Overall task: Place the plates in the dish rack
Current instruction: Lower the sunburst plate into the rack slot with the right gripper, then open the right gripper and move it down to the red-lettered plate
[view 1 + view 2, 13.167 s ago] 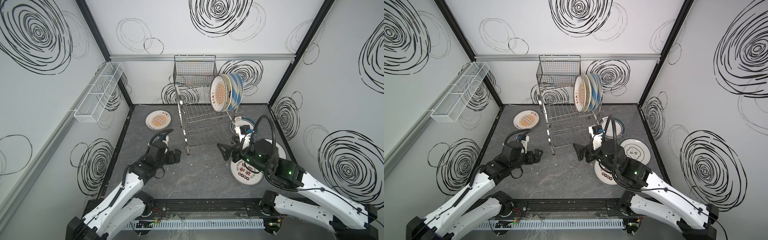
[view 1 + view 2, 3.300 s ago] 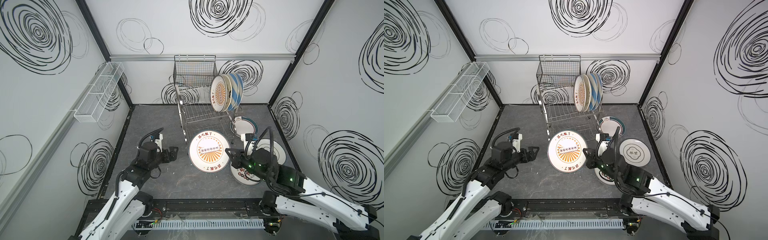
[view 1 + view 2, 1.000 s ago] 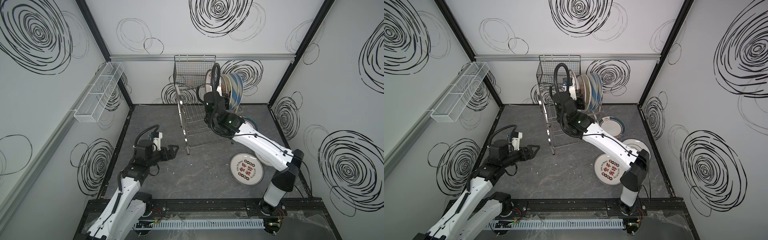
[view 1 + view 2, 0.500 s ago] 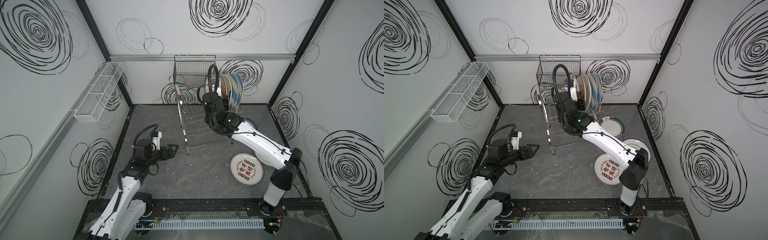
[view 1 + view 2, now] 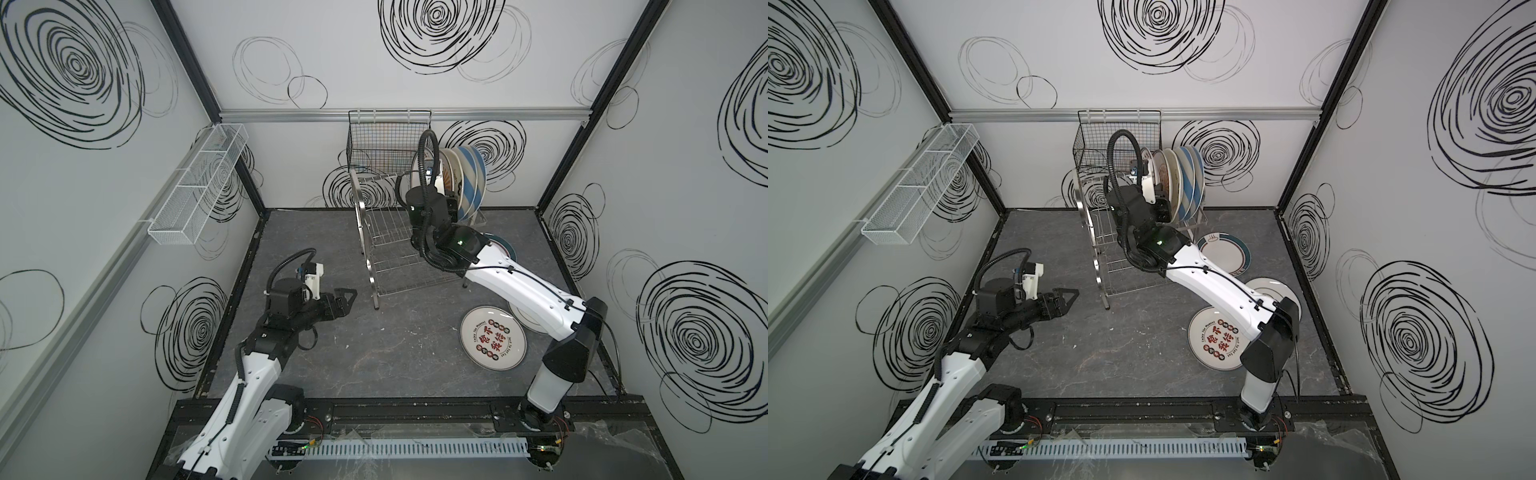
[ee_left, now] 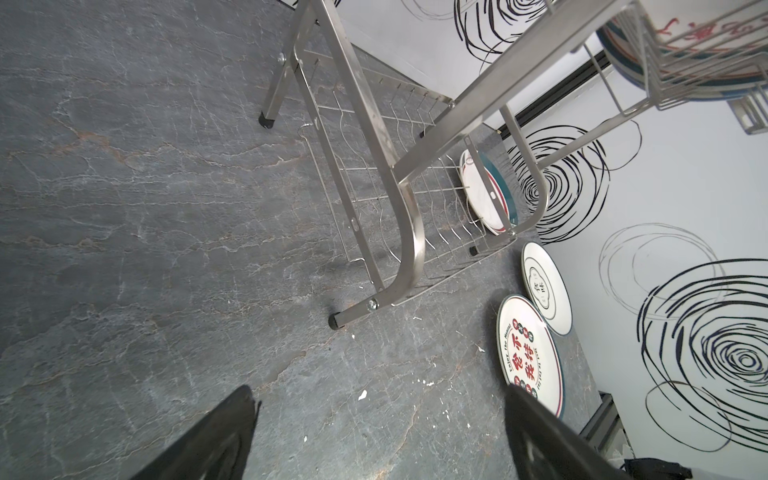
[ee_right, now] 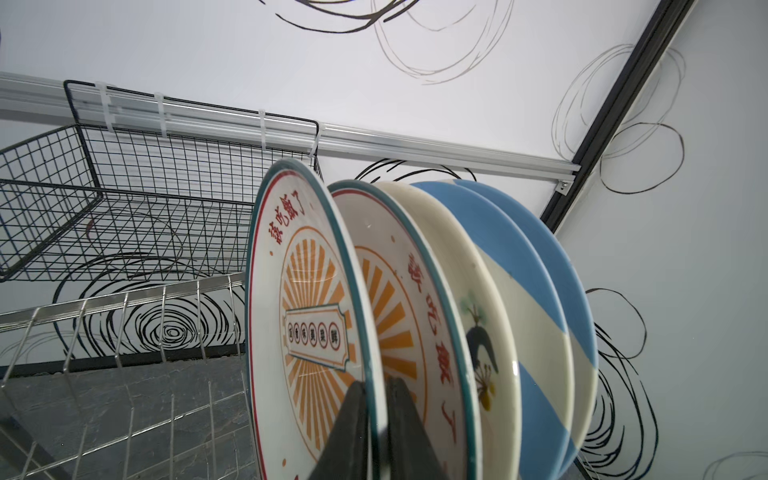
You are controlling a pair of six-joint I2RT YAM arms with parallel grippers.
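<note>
Narrowly parted, the right end effector (image 7: 376,384) straddles the rim of the round orange-sunburst plate (image 7: 307,291) standing in the top tier of the shiny steel wire dish rack (image 7: 124,303), grip unclear; the left end effector (image 6: 379,395) gapes wide and empty beside that rack.

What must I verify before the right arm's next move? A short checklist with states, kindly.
Front orange sunburst round plate stands upright in the shiny steel wire dish rack: ok.
Its foot seated in a divider slot: cannot tell, hidden.
Right gripper straddles that plate's rim; clamped or released: cannot tell.
Left gripper open, empty: ok.
All plates loaded: not ok; red-black character plate, whitish plate and teal-rimmed plate lie on the grey floor.
</note>
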